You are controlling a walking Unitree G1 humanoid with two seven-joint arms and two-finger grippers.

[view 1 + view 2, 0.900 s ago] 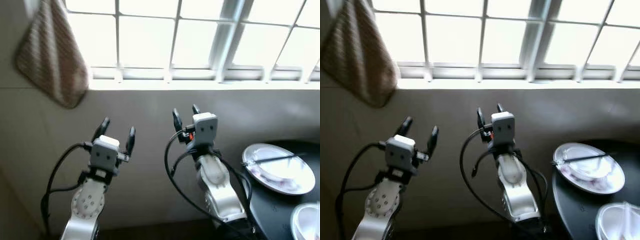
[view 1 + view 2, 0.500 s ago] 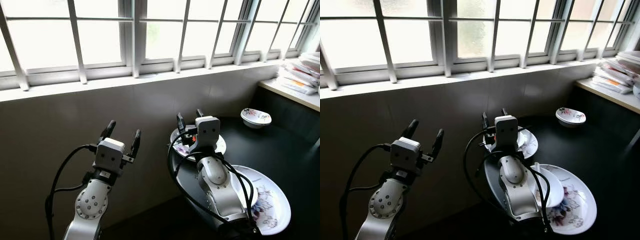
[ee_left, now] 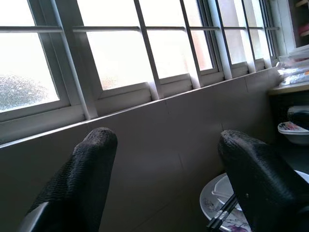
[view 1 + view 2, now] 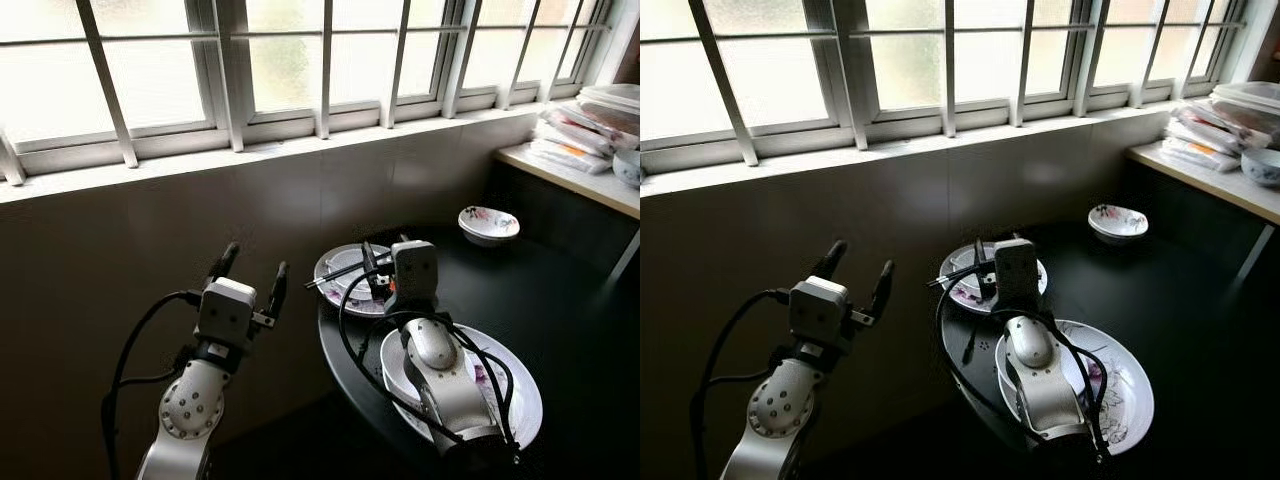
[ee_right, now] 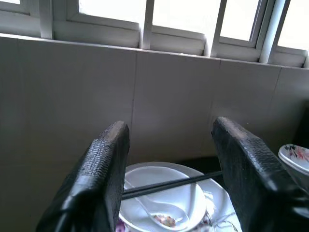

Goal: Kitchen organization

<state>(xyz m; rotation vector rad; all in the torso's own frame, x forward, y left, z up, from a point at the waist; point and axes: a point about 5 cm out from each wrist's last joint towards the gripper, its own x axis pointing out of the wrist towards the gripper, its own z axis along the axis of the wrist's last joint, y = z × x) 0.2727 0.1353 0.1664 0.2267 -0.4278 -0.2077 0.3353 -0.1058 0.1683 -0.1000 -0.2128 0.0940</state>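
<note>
A round black table (image 4: 565,290) carries the dishes. Near its left edge a small white plate (image 4: 335,300) holds a white bowl, a spoon (image 5: 159,213) and black chopsticks (image 4: 335,272) laid across it. A large oval floral plate (image 4: 515,385) with a white bowl (image 4: 400,365) sits nearer to me. A small floral bowl (image 4: 488,222) stands further back. My right gripper (image 4: 385,245) is raised over the small plate, open and holding nothing. My left gripper (image 4: 254,262) is open and raised to the left of the table, before the tiled wall.
A tiled wall (image 4: 150,230) under a row of bright windows runs close behind both grippers. At the right a counter (image 4: 1210,170) carries stacked plastic-wrapped packs and a bowl (image 4: 1262,165). The table's right half is bare.
The camera has swung right, away from a hanging cloth, bringing the table, large plate and counter into view. Both arms keep the same raised, open pose.
</note>
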